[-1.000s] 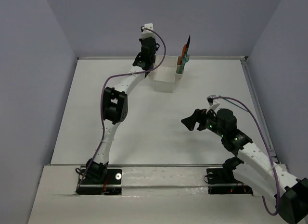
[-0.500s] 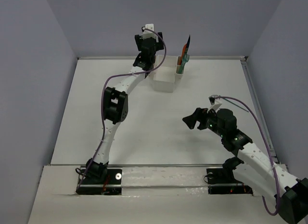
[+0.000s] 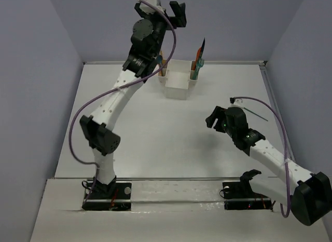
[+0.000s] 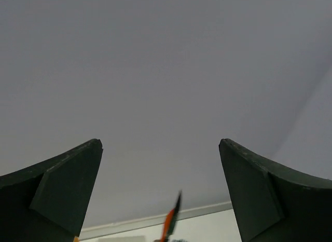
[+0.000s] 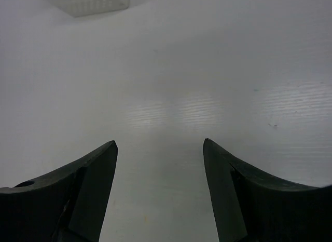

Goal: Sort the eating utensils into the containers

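The white caddy (image 3: 177,87) stands at the table's far edge. Orange, dark grey and teal utensils (image 3: 198,59) stick up from its right compartment. An orange and a teal tip (image 3: 162,64) show at its left compartment, partly hidden behind my left arm. My left gripper (image 3: 158,4) is raised high above the caddy, open and empty, facing the back wall. In the left wrist view its fingers (image 4: 67,185) frame the wall, with an orange and dark utensil (image 4: 171,221) low between them. My right gripper (image 3: 213,117) hovers open and empty over bare table, right of centre.
Grey walls close the table at the back and both sides. A raised rail (image 3: 274,104) runs along the right edge. A corner of the caddy (image 5: 85,3) shows at the top of the right wrist view. Both arm bases sit at the near edge.
My left gripper opened at the caddy's left compartment and the arm swung up high above it. My right gripper narrowed slightly and shifted a little farther back.
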Motion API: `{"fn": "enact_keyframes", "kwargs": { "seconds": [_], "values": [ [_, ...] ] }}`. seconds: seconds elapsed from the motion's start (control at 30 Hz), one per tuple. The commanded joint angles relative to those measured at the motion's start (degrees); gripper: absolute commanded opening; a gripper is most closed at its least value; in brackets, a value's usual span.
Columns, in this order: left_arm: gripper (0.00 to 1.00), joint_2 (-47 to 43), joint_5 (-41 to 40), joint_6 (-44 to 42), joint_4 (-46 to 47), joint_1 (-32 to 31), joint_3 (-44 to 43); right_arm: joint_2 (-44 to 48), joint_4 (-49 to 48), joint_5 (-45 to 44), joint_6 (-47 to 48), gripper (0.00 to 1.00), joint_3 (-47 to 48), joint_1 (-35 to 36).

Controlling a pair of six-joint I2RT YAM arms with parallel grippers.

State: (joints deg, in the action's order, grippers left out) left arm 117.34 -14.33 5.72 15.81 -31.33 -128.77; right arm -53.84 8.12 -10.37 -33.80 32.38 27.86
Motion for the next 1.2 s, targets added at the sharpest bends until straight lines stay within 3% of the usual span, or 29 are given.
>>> {"fn": "enact_keyframes", "kwargs": {
  "seconds": [0.0,0.03,0.07,0.1,0.17,0.27,0.37,0.53,0.67,0.93,1.17],
  "values": [
    [0.99,-19.57,6.05,9.64,1.93,-2.32,16.26,-5.38,0.93,-8.00,-2.58,0.73,6.10,-5.07],
    [0.99,-27.44,6.67,14.62,6.20,-3.20,22.53,-7.83,0.93,-8.52,-2.85,0.73,6.98,-6.22],
    [0.99,-31.86,7.29,16.68,9.47,-3.99,36.78,-8.99,1.19,-8.96,-3.02,0.74,7.86,-7.45],
    [0.99,-39.30,6.95,18.52,12.46,-4.87,44.06,-10.13,1.54,-9.40,-3.11,0.75,9.70,-9.99],
    [0.99,-45.33,5.29,22.39,18.63,-8.46,60.03,-12.86,2.42,-10.28,-3.37,0.83,11.03,-12.99],
    [0.99,-53.42,3.43,24.60,20.74,-12.51,74.83,-15.23,2.78,-10.20,-4.69,0.89,12.79,-19.58],
    [0.99,-57.48,3.25,25.31,20.41,-17.61,83.91,-17.42,2.60,-10.72,-6.35,0.89,14.45,-24.84],
    [0.99,-63.01,2.37,24.52,19.43,-24.99,93.86,-25.05,3.30,-11.95,-7.94,0.88,18.50,-31.10],
    [0.99,-66.97,2.72,24.69,19.52,-26.85,100.01,-30.96,4.53,-12.47,-8.29,0.87,21.75,-34.79],
    [0.99,-72.42,3.69,22.24,19.26,-28.08,103.28,-38.51,5.94,-11.43,-10.75,0.87,25.97,-40.85],
    [0.99,-74.18,3.78,21.27,19.43,-28.08,104.60,-44.14,8.31,-11.51,-10.67,0.83,28.88,-41.57]
  ]
}}
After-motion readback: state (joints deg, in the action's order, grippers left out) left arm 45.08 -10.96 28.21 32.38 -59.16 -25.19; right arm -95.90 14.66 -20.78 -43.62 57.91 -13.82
